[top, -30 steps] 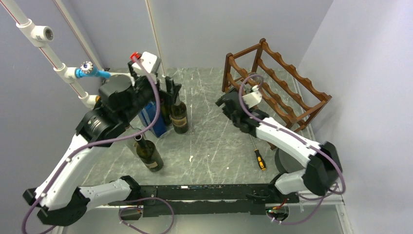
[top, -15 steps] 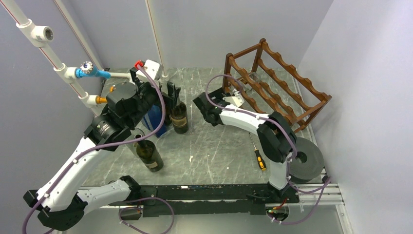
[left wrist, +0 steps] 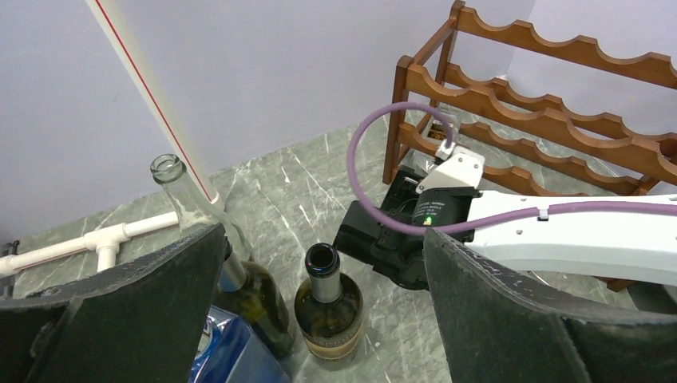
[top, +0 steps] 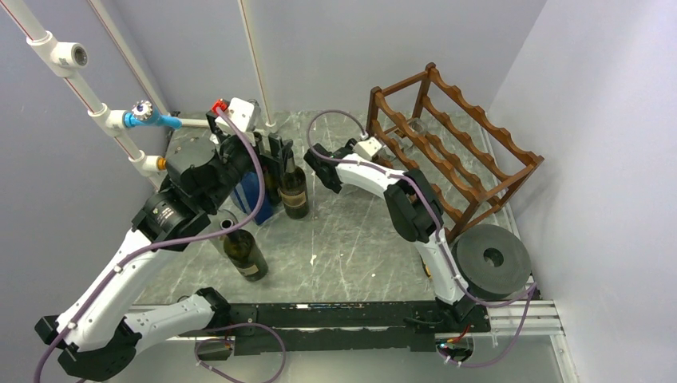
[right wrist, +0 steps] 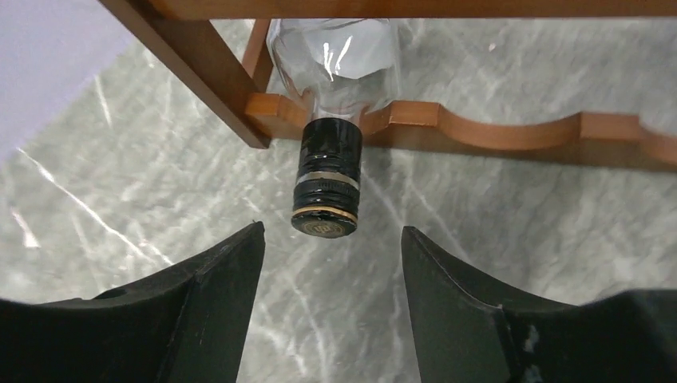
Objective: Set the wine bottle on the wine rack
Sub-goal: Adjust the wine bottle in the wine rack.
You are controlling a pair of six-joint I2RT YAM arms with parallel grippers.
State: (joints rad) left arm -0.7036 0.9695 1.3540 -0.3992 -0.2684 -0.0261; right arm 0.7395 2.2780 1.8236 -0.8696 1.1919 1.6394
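Wine bottle [left wrist: 327,311] stands upright on the bench [top: 359,239], neck up, directly under the spread, empty left pincer [left wrist: 323,243], the nearer arm. Farther right, the right pincer [right wrist: 330,247], parted and empty, faces the wine rack [top: 455,144].

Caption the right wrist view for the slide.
Clear, black-capped wine bottle resting on a scalloped rail of the wine rack, its neck pointing toward the open, empty right gripper.
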